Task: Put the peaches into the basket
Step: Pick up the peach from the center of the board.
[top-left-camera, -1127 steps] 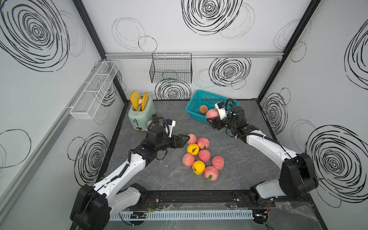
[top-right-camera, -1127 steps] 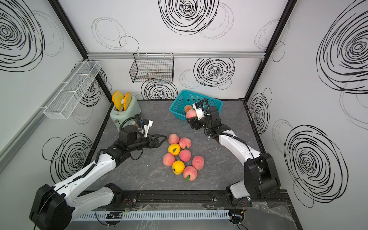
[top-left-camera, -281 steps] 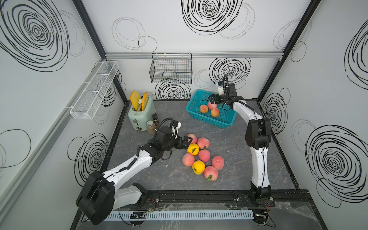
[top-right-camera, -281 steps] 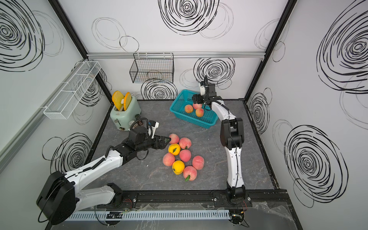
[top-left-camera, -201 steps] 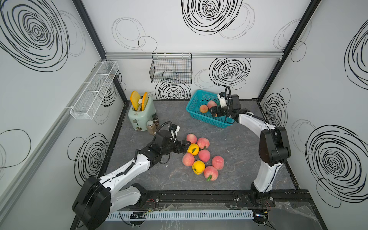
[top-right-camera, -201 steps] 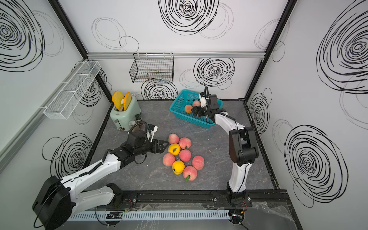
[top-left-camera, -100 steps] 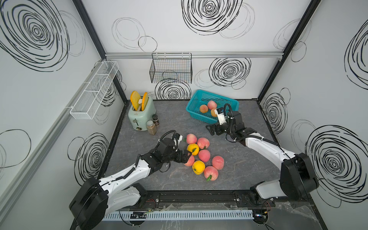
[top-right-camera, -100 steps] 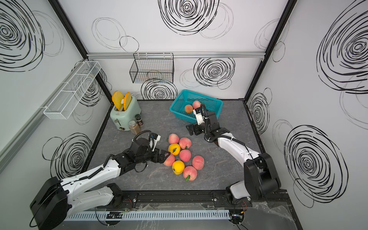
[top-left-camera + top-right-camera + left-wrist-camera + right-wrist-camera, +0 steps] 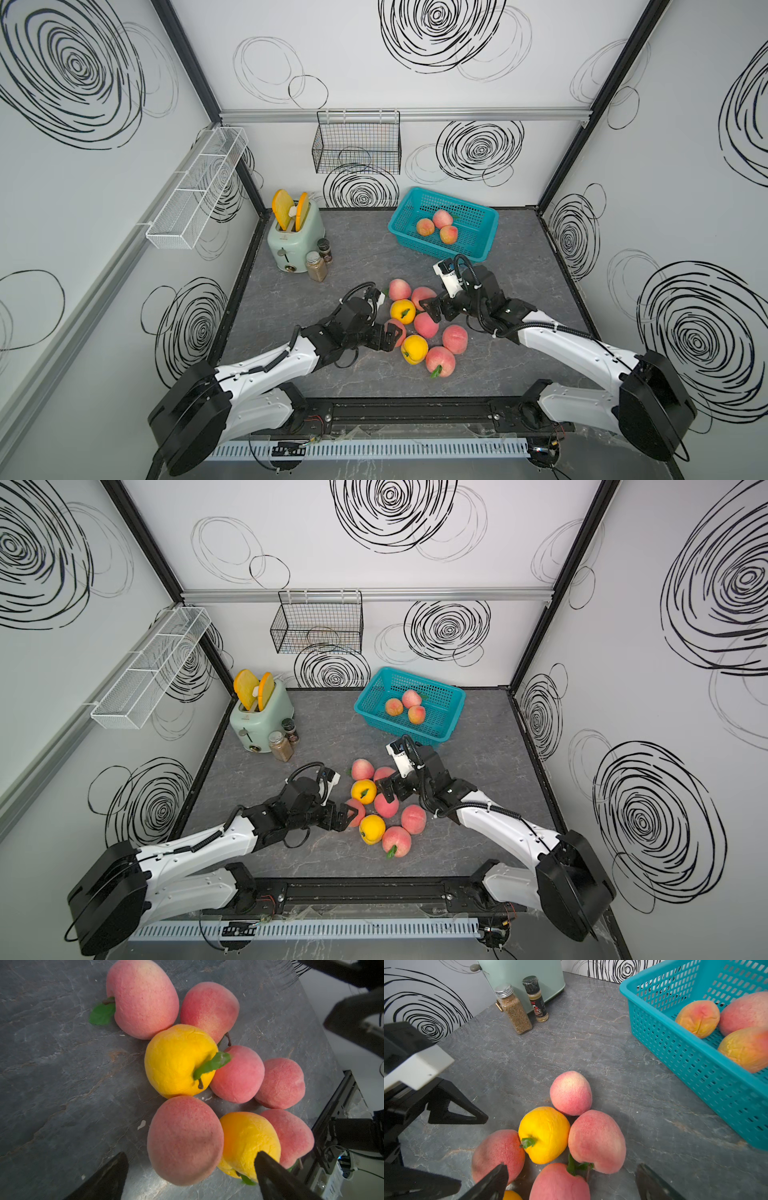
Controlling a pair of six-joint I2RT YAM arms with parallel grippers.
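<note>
Left wrist — left gripper point(image 9: 191, 1155) straddles peach point(image 9: 185, 1138).

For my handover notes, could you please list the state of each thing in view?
Loose peaches: eight, clustered.
Left gripper: open, straddling a pink peach.
Right gripper: open over the cluster.
Basket: upright, three peaches inside.
Toaster: two slices sticking up.
Spice jars: upright, capped.

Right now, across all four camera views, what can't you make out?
- Pink peach at the left gripper: its fingers cover part of it in both top views, so contact is unclear there.
- Basket: the right wrist view's edge cuts off its far end.
- Dark spice bottle: label too blurred to read in any view.
- Right gripper: only its fingertips show in the right wrist view.
</note>
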